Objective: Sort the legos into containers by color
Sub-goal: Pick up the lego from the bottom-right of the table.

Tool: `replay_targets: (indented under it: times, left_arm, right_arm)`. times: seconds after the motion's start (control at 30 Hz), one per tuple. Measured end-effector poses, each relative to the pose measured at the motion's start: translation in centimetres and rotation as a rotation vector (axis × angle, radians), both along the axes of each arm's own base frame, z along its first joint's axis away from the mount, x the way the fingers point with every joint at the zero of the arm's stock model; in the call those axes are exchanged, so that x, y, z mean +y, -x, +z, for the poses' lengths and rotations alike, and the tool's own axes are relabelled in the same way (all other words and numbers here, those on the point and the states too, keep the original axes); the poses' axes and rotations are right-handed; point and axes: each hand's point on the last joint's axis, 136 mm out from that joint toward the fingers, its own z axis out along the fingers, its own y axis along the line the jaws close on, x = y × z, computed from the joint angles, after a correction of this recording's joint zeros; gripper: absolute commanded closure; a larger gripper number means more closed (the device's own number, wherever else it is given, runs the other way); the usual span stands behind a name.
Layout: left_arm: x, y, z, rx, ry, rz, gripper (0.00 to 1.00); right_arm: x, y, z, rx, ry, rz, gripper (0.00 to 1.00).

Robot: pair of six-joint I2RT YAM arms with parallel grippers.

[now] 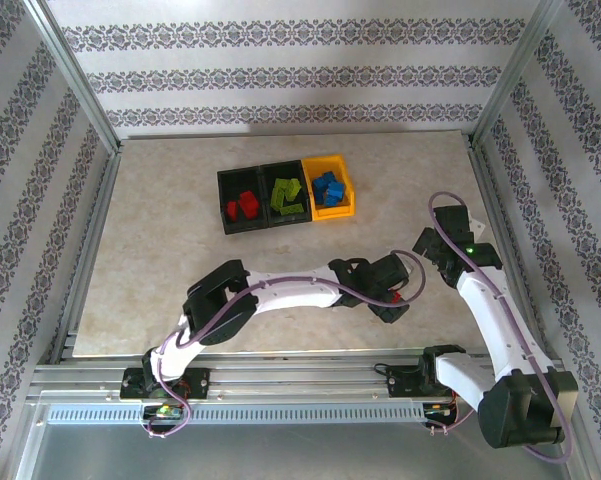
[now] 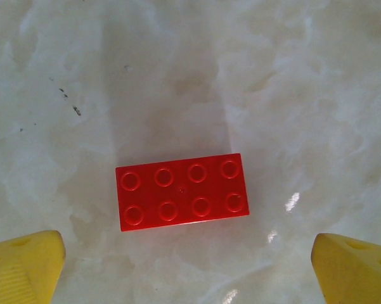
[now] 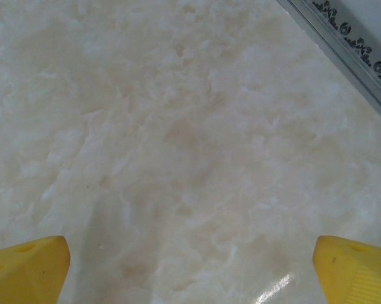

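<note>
Red plastic, hard and light: one eight-stud lego [image 2: 182, 192] lies flat, studs up, on the table [image 2: 304, 95], nearer the arm bases than the containers [image 1: 223, 200] and to their right. The left gripper [image 2: 190, 269] hangs over it, jaws spread wide and empty, in line with its short ends. The brick should not give, but its smooth sides may slip, so flat pads low on two opposite walls look safest. The right gripper [image 3: 190, 269], equally wide and empty, hovers over bare table further right of the containers. In the containers sit red bricks [image 1: 243, 207], green bricks [image 1: 287, 198] and blue bricks [image 1: 329, 188].
</note>
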Motion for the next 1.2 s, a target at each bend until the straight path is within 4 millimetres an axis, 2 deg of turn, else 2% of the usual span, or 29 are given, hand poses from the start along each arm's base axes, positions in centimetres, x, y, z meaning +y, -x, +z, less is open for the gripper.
replay_targets:
  times: [0.23,0.57,0.77,0.9,1.03,1.2]
  left_arm:
    - [-0.6,-1.2,-1.6,-0.019,-0.073,0.024,0.04]
    - [-0.7,-1.6,-3.8,-0.006,-0.142,0.031,0.06]
    - [-1.5,-1.9,-3.8,-0.011,-0.151,0.030,0.14]
    - [-1.5,-1.8,-3.8,-0.009,-0.163,0.028,0.17]
    - [-1.3,-1.8,-3.8,-0.012,-0.171,0.031,0.26]
    - [-1.1,-1.9,-3.8,-0.017,-0.179,0.036,0.30]
  right_arm:
    - [-0.2,0.5,0.0,-0.014,0.001,-0.013,0.02]
    - [-0.7,0.6,0.4,-0.031,0.007,-0.032,0.02]
    - [-0.8,0.7,0.4,-0.032,0.006,-0.038,0.02]
    - [-0.8,0.7,0.4,-0.032,0.007,-0.038,0.02]
    - [-0.9,0.7,0.4,-0.032,0.007,-0.043,0.02]
    - [-1.0,0.6,0.5,-0.037,0.006,-0.045,0.02]
